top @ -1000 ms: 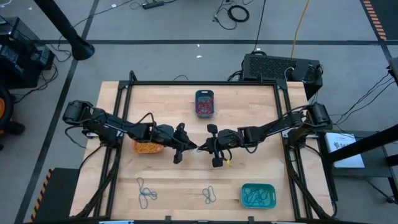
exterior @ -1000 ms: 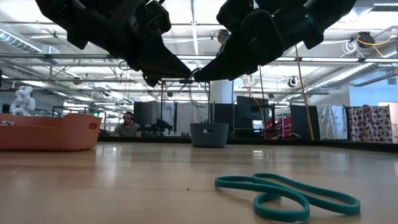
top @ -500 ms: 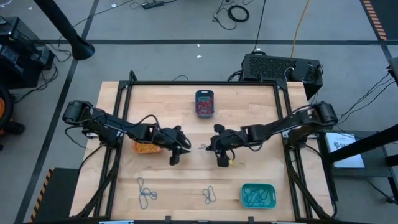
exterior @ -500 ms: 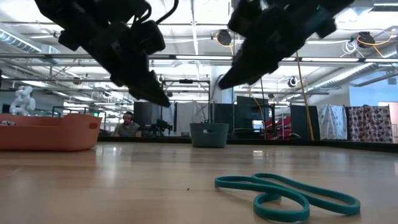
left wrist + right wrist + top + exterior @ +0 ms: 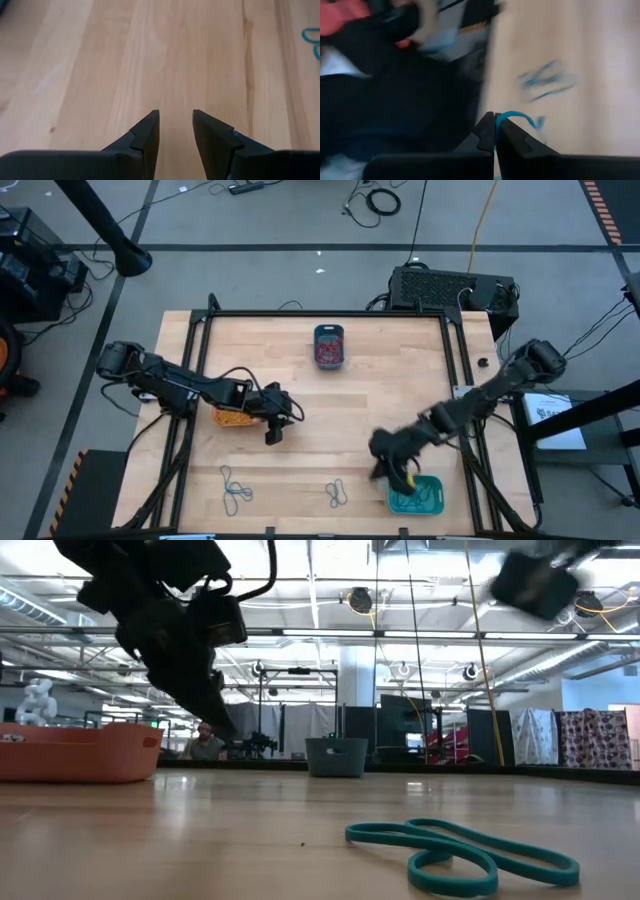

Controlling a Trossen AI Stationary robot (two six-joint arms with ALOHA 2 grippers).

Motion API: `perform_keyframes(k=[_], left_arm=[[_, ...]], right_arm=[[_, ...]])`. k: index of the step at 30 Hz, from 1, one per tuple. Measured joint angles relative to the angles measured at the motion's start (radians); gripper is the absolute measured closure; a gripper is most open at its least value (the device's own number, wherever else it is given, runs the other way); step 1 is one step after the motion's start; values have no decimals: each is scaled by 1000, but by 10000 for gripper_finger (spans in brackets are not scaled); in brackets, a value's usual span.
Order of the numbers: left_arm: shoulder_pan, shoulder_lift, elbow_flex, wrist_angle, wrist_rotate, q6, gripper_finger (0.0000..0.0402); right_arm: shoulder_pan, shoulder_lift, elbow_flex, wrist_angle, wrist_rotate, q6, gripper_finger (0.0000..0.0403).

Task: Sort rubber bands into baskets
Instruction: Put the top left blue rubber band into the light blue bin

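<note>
The middle of the tabletop [image 5: 330, 405] lies bare, an open lane from frame centre up to the dark teal-blue basket [image 5: 328, 346]. Left of centre, the left end effector [image 5: 273, 430] and the orange basket [image 5: 238, 417] block passage. At lower right, the right end effector [image 5: 392, 470] crowds the turquoise basket [image 5: 415, 495]. Two clusters of rubber bands [image 5: 235, 490] dot the lower edge.

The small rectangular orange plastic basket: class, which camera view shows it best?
The high view: the small rectangular orange plastic basket shows from above with its yellow-orange contents, though the left arm partly covers it. The low view gives only its side wall. Neither wrist view clearly shows it.
</note>
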Motion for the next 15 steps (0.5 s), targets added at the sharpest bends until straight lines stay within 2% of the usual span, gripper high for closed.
perform_keyframes(k=[4,7,11,15], left_arm=[[-1,-59,0,-58,-22,-26,276],[-9,-103,0,-73,-43,-26,276],[-22,-158,0,-76,-43,-26,276],[-34,-192,0,-83,-53,-26,276]], right_arm=[[148,0,0,19,-25,180,402],[236,0,0,8,29,287,402],[306,0,0,-20,72,360,402],[335,-15,0,-128,78,413,402]])
